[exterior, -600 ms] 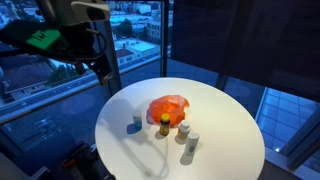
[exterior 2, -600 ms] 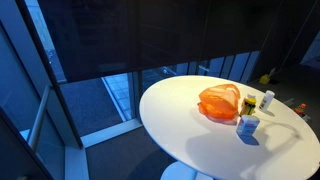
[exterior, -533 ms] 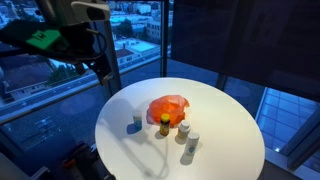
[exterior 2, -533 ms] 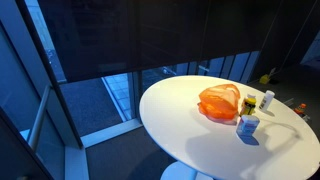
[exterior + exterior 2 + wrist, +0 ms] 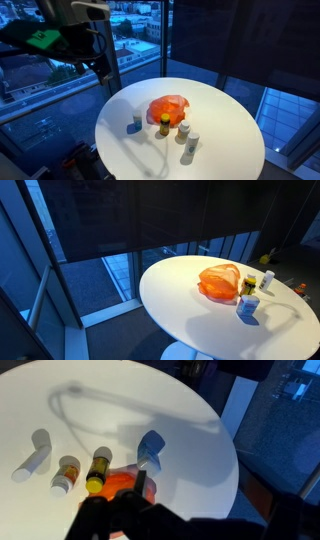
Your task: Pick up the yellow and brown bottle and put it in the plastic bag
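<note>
Your round white table [image 5: 215, 140] takes up the lower half of an exterior view. The arm [image 5: 70, 25] hangs in the upper left of that frame, well above the table's edge, and its gripper [image 5: 97, 62] is too dark for you to tell whether it is spread or clenched. The orange plastic bag [image 5: 168, 105] lies crumpled near the table's middle, and the yellow and brown bottle [image 5: 164, 124] stands upright just below it in the frame, with nothing gripping it. A white bottle [image 5: 184, 129] stands just to its right, and a small pale-blue bottle [image 5: 135, 125] stands to its left.
</note>
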`<state>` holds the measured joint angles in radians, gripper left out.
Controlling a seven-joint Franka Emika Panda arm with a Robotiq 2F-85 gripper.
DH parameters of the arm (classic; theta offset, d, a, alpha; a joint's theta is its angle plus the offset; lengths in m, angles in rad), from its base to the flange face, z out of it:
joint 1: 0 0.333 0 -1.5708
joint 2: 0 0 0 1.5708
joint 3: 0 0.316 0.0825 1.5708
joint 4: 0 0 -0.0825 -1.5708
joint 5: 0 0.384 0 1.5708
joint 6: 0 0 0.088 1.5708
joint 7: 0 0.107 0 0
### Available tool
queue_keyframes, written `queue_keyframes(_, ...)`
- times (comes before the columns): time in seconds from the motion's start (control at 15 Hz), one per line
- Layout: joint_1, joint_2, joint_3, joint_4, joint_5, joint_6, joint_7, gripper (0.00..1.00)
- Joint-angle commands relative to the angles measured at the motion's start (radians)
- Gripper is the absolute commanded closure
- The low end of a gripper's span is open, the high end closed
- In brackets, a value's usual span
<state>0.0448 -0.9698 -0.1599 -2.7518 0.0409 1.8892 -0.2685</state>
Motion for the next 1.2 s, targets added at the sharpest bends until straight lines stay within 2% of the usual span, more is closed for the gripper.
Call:
queue_keyframes(0.0,-0.005,0.001,0.005,0.002,0.004,-0.002,-0.004,0.0)
queue_keyframes(0.33,0.023,0.147,0.023,0.104,0.022,0.045,0.014,0.0)
queue_keyframes(0.6,0.049,0.285,0.053,0.232,0.031,0.08,0.024,0.0)
queue_keyframes(0.93,0.055,0.464,0.067,0.423,0.058,0.029,0.025,0.0)
queue_keyframes(1.13,0.041,0.553,0.072,0.488,0.071,0.01,0.028,0.0)
